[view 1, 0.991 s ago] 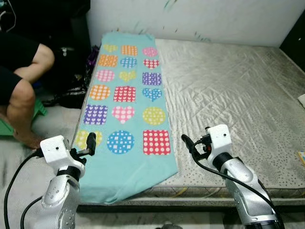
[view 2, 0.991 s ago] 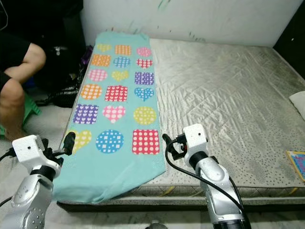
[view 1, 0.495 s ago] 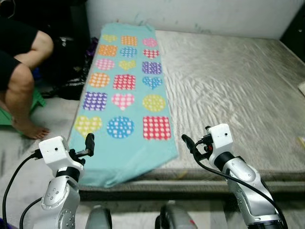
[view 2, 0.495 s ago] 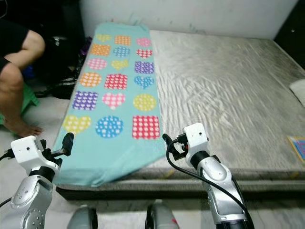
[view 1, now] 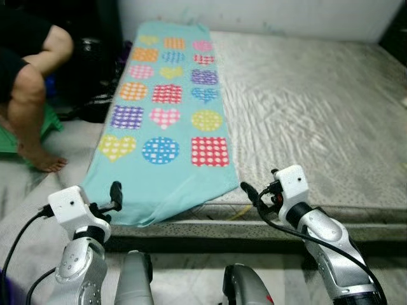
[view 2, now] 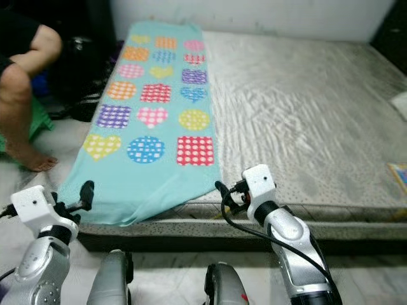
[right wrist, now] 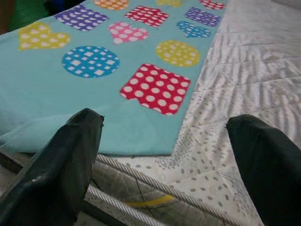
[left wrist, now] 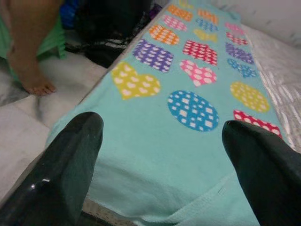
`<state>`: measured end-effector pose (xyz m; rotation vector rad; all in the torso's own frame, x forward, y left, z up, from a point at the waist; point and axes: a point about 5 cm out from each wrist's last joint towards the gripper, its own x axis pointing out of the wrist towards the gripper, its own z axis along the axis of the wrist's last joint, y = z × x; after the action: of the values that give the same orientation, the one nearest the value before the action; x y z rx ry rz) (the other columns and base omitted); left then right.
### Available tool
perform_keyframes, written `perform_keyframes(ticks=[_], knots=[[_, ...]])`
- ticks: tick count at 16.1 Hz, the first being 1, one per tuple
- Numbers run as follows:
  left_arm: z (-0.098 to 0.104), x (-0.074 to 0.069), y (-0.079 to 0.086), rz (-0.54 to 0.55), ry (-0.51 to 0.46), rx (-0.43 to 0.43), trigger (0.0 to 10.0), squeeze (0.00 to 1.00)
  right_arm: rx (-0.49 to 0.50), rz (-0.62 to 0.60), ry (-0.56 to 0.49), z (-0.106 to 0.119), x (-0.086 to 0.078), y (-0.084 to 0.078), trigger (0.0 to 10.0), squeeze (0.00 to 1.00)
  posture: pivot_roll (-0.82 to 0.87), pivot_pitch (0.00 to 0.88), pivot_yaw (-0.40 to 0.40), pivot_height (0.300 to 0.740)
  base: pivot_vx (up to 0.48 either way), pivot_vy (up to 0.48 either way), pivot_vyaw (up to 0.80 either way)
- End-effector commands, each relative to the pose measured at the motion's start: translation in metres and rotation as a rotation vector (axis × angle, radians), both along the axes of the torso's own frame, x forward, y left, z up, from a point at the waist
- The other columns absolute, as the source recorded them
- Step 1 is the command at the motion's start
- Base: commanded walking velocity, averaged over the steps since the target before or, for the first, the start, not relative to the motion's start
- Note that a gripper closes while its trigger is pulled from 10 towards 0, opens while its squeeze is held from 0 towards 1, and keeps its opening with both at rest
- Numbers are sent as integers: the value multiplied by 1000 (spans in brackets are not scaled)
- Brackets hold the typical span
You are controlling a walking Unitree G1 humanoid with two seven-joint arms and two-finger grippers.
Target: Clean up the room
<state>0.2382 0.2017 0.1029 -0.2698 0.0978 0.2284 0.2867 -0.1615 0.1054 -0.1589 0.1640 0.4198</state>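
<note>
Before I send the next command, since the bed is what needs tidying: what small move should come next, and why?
Probably ease both arms forward to the turquoise blanket's near edge. It lies flat on the mattress, its front end drooping over the side. The left pincer and right pincer are both open, empty and short of the cloth, one near each front corner, so a two-handed pinch looks likeliest.

No text, label, brand, number or sign can be read anywhere. The turquoise cloth (view 1: 166, 121) spread along the left edge of the grey quilted mattress (view 1: 305, 121) carries only dotted hearts, circles and squares in several colours, no lettering. A small colourful item (view 2: 398, 175) at the mattress's right edge is too blurred and cut off to tell whether it bears any writing.
</note>
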Motion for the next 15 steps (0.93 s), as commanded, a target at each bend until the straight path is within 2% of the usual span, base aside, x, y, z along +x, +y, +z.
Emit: perform_keyframes(ticks=[1,6,9,15], knots=[[3,0,2,15,-12,9,10000,0,-1,3,-11,3,2,-1,10000,0,-68,125,-87,598,0,0,0],[8,1,-2,-7,-50,-12,10000,0,-5,28,-21,5,2,2,10000,0,-68,128,-89,593,0,0,0],[10,1,-3,-10,-57,-18,10000,0,3,39,-26,5,1,4,10000,0,-71,137,-89,558,0,0,0],[13,3,-5,-26,-72,-19,10000,0,5,43,-28,6,3,7,10000,0,-69,152,-89,558,42,0,0]])
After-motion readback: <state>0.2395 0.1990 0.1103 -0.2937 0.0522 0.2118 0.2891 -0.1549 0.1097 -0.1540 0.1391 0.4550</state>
